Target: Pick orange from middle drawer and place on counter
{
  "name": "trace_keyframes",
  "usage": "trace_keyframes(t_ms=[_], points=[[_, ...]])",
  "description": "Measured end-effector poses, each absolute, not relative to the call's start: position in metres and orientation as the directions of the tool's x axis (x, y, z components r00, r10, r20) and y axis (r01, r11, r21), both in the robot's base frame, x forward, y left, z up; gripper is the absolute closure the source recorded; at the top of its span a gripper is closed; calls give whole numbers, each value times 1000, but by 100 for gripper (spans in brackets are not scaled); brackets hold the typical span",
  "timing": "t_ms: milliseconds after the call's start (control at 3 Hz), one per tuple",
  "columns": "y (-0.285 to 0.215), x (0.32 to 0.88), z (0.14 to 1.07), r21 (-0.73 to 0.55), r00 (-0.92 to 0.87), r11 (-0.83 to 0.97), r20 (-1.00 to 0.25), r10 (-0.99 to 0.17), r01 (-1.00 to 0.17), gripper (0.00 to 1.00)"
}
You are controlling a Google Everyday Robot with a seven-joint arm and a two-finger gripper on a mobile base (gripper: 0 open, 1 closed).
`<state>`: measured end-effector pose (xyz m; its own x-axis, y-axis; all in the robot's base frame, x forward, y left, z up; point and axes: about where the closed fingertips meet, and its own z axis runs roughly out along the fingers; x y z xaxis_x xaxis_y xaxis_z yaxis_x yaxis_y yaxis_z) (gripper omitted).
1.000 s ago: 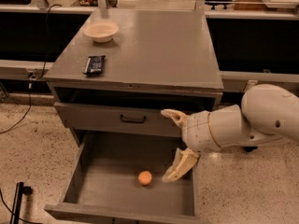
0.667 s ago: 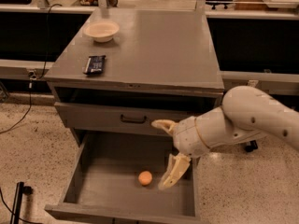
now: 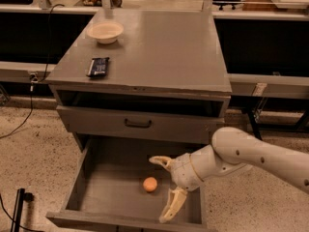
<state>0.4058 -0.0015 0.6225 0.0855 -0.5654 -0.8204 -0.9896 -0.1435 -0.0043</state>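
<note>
The orange [image 3: 150, 184] lies on the floor of the open middle drawer [image 3: 107, 178], right of its middle. My gripper [image 3: 163, 187] is open and empty, low inside the drawer just right of the orange. One finger [image 3: 160, 161] reaches above and behind the fruit and the other finger [image 3: 172, 207] hangs near the drawer's front right. They do not touch the orange. The white arm [image 3: 251, 156] comes in from the right. The counter [image 3: 149, 47] is the grey cabinet top above.
A cream bowl [image 3: 105, 32] stands at the counter's back left and a dark flat packet [image 3: 98, 66] lies near its left front. A closed drawer front with a bar handle [image 3: 138, 123] sits above the open drawer. Speckled floor surrounds the cabinet.
My gripper has moved left and down into the drawer, closer to the orange. The orange has not moved.
</note>
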Motion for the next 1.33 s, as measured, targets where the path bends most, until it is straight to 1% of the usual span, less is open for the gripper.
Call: trace_keyframes(t_ms=[333, 667, 1000, 1333], points=[[1, 406, 616, 6, 76, -141, -821, -566, -990, 0], [6, 405, 615, 31, 57, -135, -796, -603, -990, 0], [-5, 414, 577, 43, 9, -66, -775, -632, -997, 0], [-15, 438, 536, -12, -9, 29, -786, -619, -1000, 0]])
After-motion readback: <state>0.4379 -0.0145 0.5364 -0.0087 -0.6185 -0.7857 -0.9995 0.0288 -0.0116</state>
